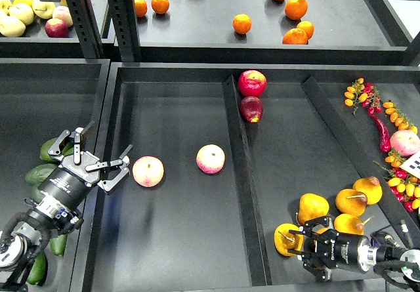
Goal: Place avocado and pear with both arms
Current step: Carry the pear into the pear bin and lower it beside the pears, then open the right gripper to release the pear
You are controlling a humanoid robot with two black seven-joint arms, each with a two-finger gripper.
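Several dark green avocados lie at the far left, one (49,149) just behind my left gripper and one (39,174) beside the arm. I cannot tell which one is the task's. My left gripper (100,153) is open and empty, over the divider between the avocados and a pink peach (148,171). My right gripper (300,243) is low in the right compartment near the front edge. Its fingers are letting go of a golden pear (285,239) with a brown stem. Several similar pears (313,207) lie just behind it.
A second peach (210,159) lies in the middle tray. Two red apples (252,82) sit at the far end of the divider (244,193). Chillies and small tomatoes (387,118) and a peach (405,142) lie at the right. Oranges (295,6) sit on the back shelf.
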